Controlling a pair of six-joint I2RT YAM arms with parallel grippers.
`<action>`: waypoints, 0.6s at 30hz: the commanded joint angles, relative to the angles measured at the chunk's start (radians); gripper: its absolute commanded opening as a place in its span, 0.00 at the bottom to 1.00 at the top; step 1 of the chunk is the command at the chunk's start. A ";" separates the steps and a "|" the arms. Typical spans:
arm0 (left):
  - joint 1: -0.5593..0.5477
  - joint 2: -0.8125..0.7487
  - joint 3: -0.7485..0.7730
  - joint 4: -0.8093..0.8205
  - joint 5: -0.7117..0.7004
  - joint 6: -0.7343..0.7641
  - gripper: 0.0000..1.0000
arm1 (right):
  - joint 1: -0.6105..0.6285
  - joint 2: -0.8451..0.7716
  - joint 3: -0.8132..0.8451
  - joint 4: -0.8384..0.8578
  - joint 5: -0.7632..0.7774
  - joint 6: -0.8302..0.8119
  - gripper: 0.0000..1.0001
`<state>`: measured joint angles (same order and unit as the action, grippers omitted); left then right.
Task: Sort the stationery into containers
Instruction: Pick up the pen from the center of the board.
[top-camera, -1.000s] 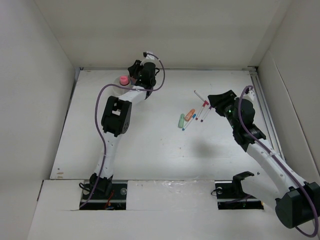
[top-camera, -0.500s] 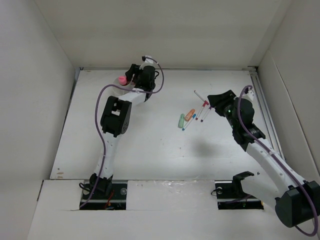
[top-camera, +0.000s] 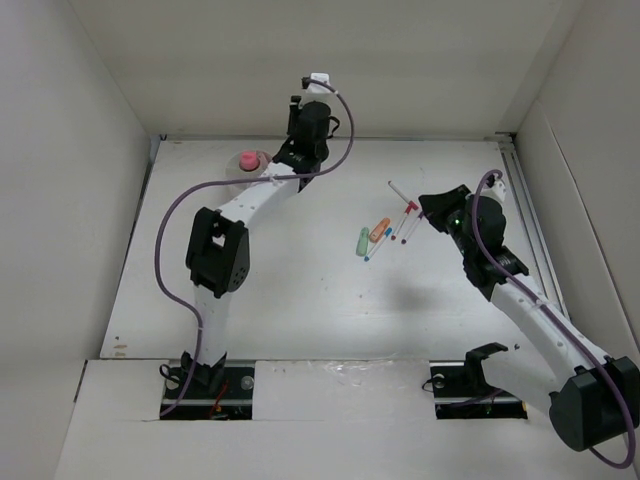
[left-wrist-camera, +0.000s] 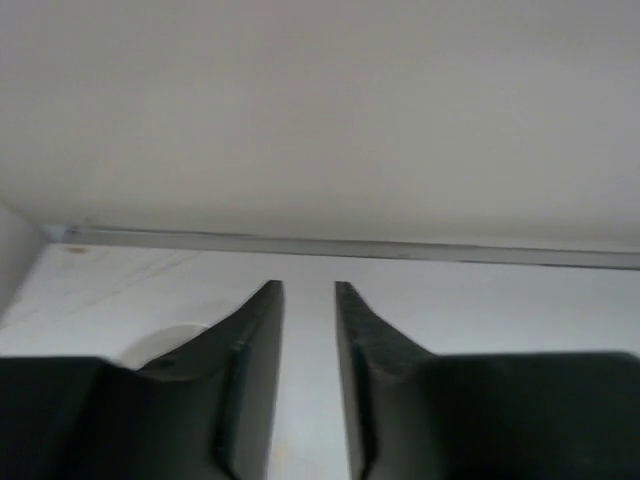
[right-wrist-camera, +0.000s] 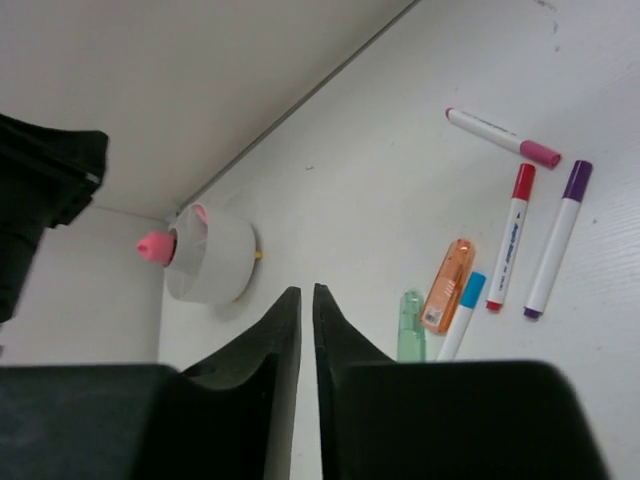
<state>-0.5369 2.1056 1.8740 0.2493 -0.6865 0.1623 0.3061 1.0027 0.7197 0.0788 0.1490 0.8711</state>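
The white round bowl (top-camera: 252, 168) stands at the back left with the pink-topped stubby item (top-camera: 246, 160) in it. My left gripper (top-camera: 305, 112) is raised behind and right of the bowl, facing the back wall, open and empty (left-wrist-camera: 308, 290); the bowl's rim (left-wrist-camera: 165, 345) shows by its left finger. Pens with pink (right-wrist-camera: 500, 135), red (right-wrist-camera: 510, 235), purple (right-wrist-camera: 557, 240) and blue (right-wrist-camera: 462, 310) caps lie on the table with an orange capsule (right-wrist-camera: 448, 285) and a green capsule (right-wrist-camera: 410, 325). My right gripper (top-camera: 428, 208) hovers just right of them, shut and empty (right-wrist-camera: 301, 292).
White walls close the table at the back and both sides. The stationery cluster (top-camera: 385, 225) lies right of centre. The right wrist view shows the bowl (right-wrist-camera: 210, 257) far off by the back wall, with the pink item (right-wrist-camera: 155, 247) sticking out.
My left gripper has pulled up and to the right, away from the pink-topped item, which stays in the bowl. The right arm has barely moved.
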 joint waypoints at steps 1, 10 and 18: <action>-0.066 -0.076 0.013 -0.146 0.152 -0.203 0.20 | -0.007 -0.004 0.034 0.044 0.046 -0.006 0.11; -0.239 -0.147 -0.369 -0.096 0.470 -0.481 0.13 | -0.007 -0.027 0.024 0.035 0.093 -0.006 0.06; -0.330 -0.157 -0.489 -0.122 0.467 -0.490 0.30 | -0.007 -0.015 0.024 0.026 0.090 0.012 0.06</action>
<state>-0.8528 1.9919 1.3991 0.0994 -0.2352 -0.2874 0.3061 0.9947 0.7200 0.0772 0.2279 0.8738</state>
